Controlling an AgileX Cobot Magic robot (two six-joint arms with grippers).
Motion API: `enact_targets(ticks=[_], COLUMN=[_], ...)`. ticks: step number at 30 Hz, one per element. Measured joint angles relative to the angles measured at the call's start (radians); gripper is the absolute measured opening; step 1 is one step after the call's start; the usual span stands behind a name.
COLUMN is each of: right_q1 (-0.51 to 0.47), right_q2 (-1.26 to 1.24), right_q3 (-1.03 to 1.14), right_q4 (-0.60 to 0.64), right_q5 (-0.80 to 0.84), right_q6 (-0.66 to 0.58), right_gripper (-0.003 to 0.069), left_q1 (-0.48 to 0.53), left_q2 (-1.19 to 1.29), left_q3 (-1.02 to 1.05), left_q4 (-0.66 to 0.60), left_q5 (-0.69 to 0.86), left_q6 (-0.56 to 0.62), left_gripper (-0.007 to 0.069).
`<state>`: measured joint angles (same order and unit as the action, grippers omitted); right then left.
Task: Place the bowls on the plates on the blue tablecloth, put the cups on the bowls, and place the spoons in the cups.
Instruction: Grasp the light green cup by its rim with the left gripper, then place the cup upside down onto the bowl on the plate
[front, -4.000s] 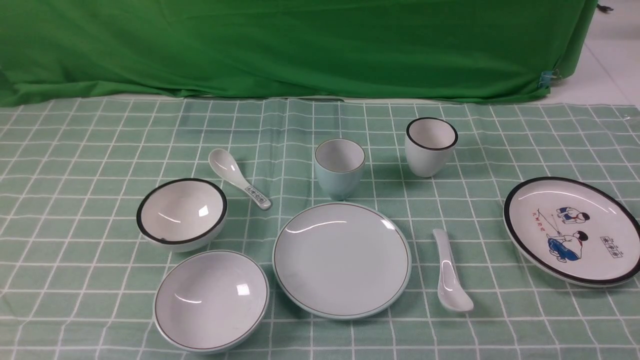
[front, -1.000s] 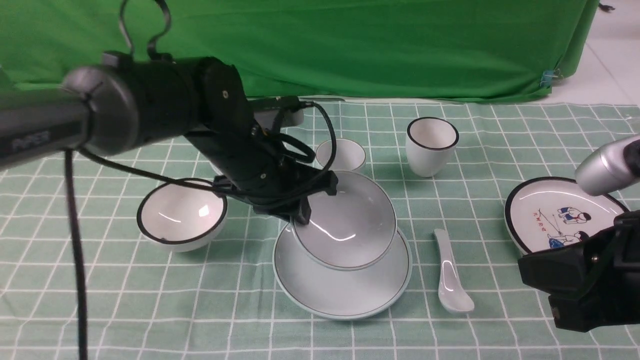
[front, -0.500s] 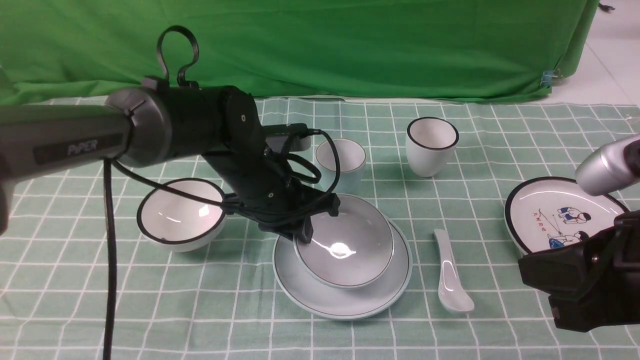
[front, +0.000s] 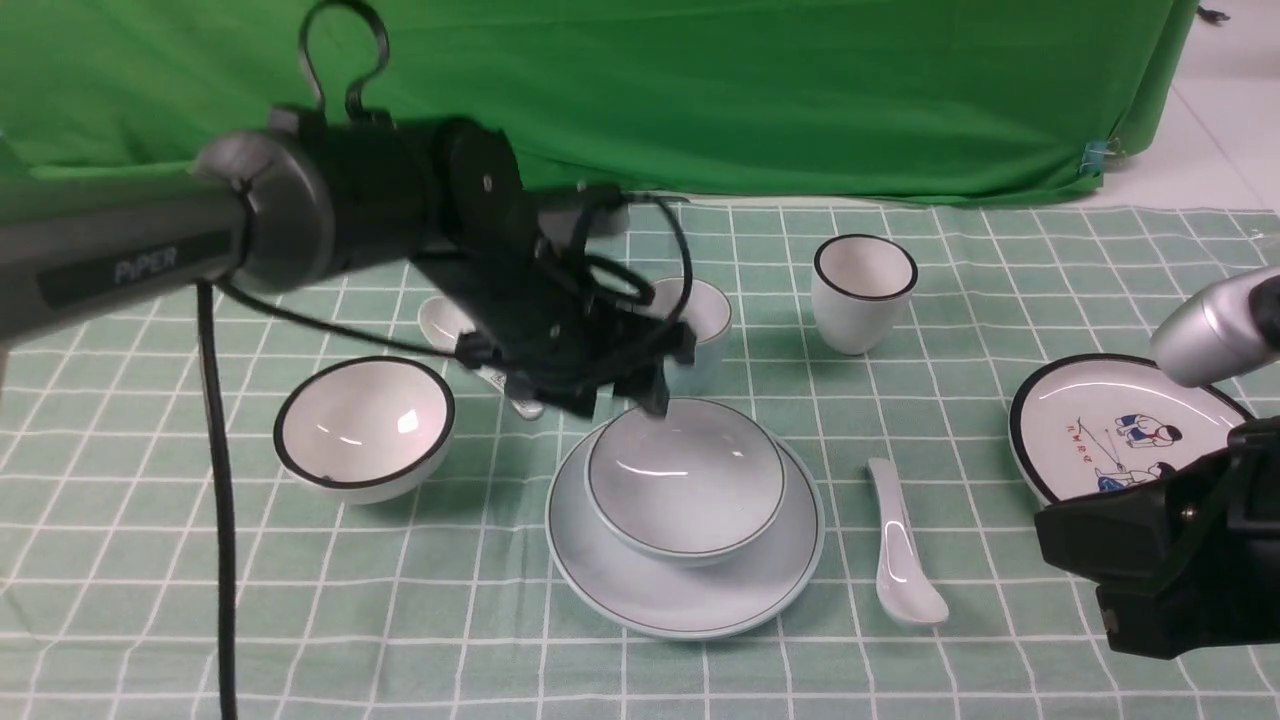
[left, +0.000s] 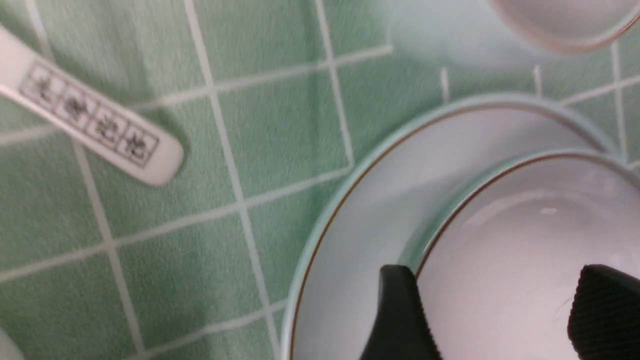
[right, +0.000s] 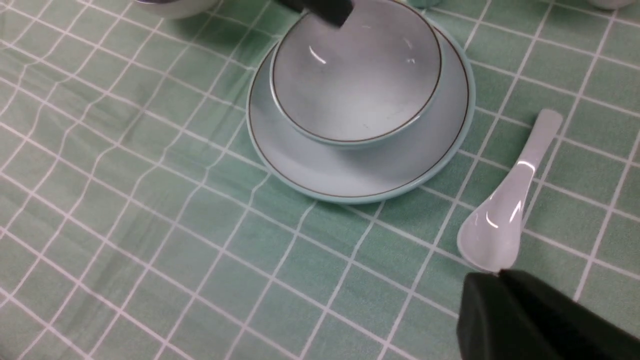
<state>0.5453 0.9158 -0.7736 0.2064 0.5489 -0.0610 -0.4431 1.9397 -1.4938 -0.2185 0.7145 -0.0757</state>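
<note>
Now, left gripper (front: 622, 400): jaws spread and gripping nothing, fingers (left: 400, 320) raised clear above the far rim of the pale blue bowl (front: 685, 490).
Pale blue bowl: upright on the pale blue plate (front: 690, 615), mid-tablecloth (front: 300, 600), toward its near edge.
Right gripper (right: 482, 295): pressed together, empty, raised well above the table at the right side, to the right of the plain spoon (front: 900, 560).
Not yet placed: black-rimmed bowl (front: 365, 425) on the cloth toward the left edge; cartoon plate (front: 1100, 400) bare at the right edge; black-rimmed cup (front: 863, 290); patterned spoon (left: 95, 130).
Risk, rim: a finger dipping on the way off could catch it; the glossy bowl could skid or tip.
Risk, cup: the pale blue cup (front: 705, 320) stands close behind the left gripper; backing away could knock it.
Risk, crowding: the right gripper sits close by the cartoon plate and could block a bowl's approach.
</note>
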Motion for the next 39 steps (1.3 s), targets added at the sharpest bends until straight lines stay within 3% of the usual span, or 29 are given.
enact_targets(ticks=[10, 19, 21, 26, 29, 33, 39], right_q1=[0.000, 0.000, 0.000, 0.000, 0.000, 0.000, 0.000], right_q2=[0.000, 0.000, 0.000, 0.000, 0.000, 0.000, 0.000], right_q3=[0.034, 0.034, 0.034, 0.034, 0.034, 0.034, 0.034], right_q4=[0.000, 0.000, 0.000, 0.000, 0.000, 0.000, 0.000], right_q5=[-0.035, -0.047, -0.058, -0.073, -0.075, -0.076, -0.079], right_q6=[0.000, 0.000, 0.000, 0.000, 0.000, 0.000, -0.005], right_gripper=[0.0066, 0.0069, 0.0069, 0.0069, 0.0069, 0.0069, 0.0083], left_q1=[0.011, 0.048, 0.048, 0.047, 0.047, 0.048, -0.003], left_q2=[0.130, 0.249, 0.262, 0.262, 0.243, 0.161, -0.027], left_q3=[-0.222, -0.283, -0.285, -0.285, -0.285, -0.285, -0.252], left_q4=[0.074, 0.065, 0.034, 0.010, 0.024, 0.050, 0.098], left_q5=[-0.092, -0.089, -0.090, -0.086, -0.080, -0.056, 0.159], left_q6=[-0.161, -0.185, -0.185, -0.182, -0.182, -0.167, -0.076], left_gripper=[0.0463, 0.0451, 0.0396, 0.0095, 0.0039, 0.0032, 0.0031])
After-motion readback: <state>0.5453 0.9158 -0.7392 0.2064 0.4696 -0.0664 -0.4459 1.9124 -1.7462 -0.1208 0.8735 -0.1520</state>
